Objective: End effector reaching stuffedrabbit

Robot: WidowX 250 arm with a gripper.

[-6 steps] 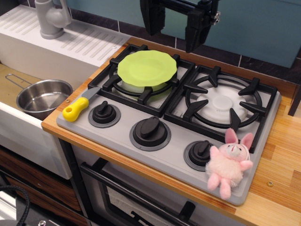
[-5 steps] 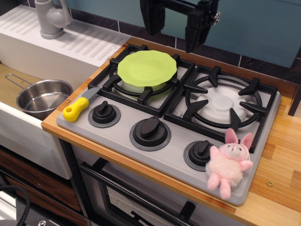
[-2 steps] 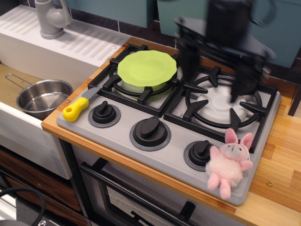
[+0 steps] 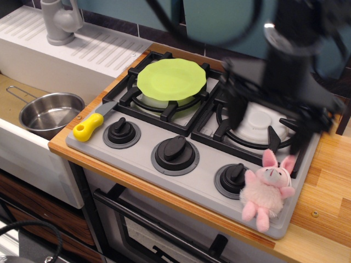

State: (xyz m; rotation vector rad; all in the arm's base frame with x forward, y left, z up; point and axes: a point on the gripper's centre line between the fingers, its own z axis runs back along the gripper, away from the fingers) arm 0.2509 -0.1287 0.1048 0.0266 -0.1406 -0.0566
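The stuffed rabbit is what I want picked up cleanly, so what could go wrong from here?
The stuffedrabbit sits at the stove's front corner, so a glancing touch could knock it off. The end effector is spread wide over the right burner grate and may snag it. A knob beside the rabbit could block one finger.

No readable text, label or number appears anywhere.

The blurred end effector [image 4: 270,127] hangs at the right of the frame above the right burner [image 4: 256,121], fingers apart. The stuffedrabbit [image 4: 267,189] sits just below it, at the stove's lower-right corner.
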